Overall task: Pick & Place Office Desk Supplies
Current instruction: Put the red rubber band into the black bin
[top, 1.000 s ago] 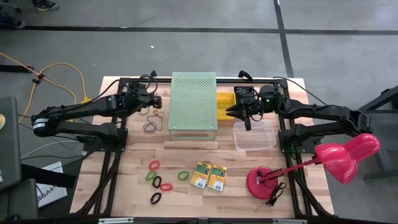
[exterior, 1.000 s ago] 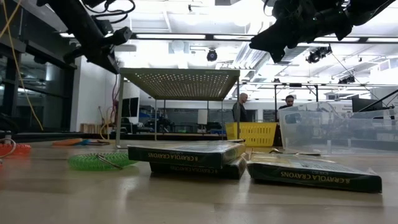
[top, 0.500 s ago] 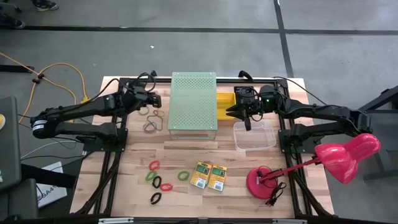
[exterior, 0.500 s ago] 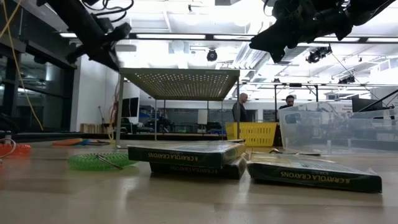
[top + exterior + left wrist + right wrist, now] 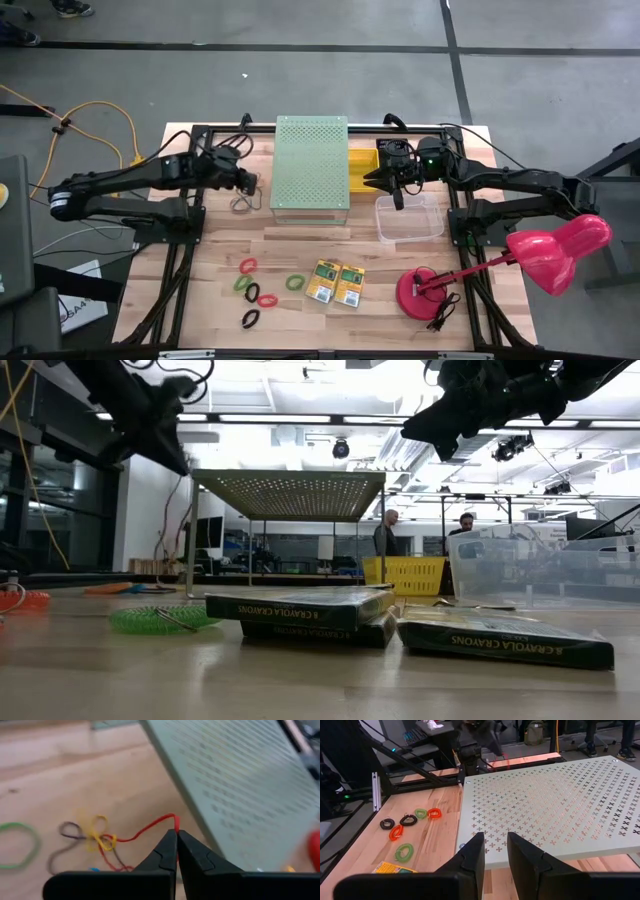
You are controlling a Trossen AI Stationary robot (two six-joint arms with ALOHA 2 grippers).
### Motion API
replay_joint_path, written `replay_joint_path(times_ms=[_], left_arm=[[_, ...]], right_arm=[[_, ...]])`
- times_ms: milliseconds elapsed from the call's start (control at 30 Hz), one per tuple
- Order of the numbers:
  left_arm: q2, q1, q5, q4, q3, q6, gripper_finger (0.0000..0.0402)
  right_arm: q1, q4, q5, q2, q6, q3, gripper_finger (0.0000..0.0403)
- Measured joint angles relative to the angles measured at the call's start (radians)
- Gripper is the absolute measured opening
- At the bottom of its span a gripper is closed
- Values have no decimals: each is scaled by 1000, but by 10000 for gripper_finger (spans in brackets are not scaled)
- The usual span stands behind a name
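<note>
A: Pincer, left gripper (image 5: pixel 176 834): we log it pinched fully together on a red band (image 5: pixel 150 826), lower centre of the left wrist view, beside the perforated box (image 5: pixel 311 165).

B: Handling?

A: We judge the band light, soft and stretchy; it trails to a tangle of bands (image 5: pixel 95 840), so others may drag along.

B: Right gripper (image 5: pixel 494 851)?

A: Partly open, empty, over the yellow bin. Loops (image 5: pixel 252 290) and crayon boxes (image 5: pixel 336 283) lie lower centre of the high view; we would take the boxes by their long edges.

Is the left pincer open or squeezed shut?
Shut: the left pincer has its two tips pressed together on a red elastic band.
</note>
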Motion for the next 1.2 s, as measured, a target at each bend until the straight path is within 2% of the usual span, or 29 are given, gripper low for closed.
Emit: replay_joint_path(times_ms=[300, 533, 767, 867, 1000, 1200], left_arm=[[-108, -37, 156, 14, 0, 31, 1], [-208, -53, 139, 27, 0, 40, 1], [-260, -53, 139, 176, 0, 104, 1], [-253, -53, 139, 259, 0, 145, 1], [-183, -53, 150, 344, 0, 175, 1], [13, -53, 287, 557, -2, 228, 1]], right_arm=[[0, 0, 0, 0, 0, 0, 71], [0, 0, 0, 0, 0, 0, 71], [0, 0, 0, 0, 0, 0, 71], [0, 3, 0, 0, 0, 0, 71], [0, 15, 0, 0, 0, 0, 71], [0, 34, 0, 0, -1, 0, 71]])
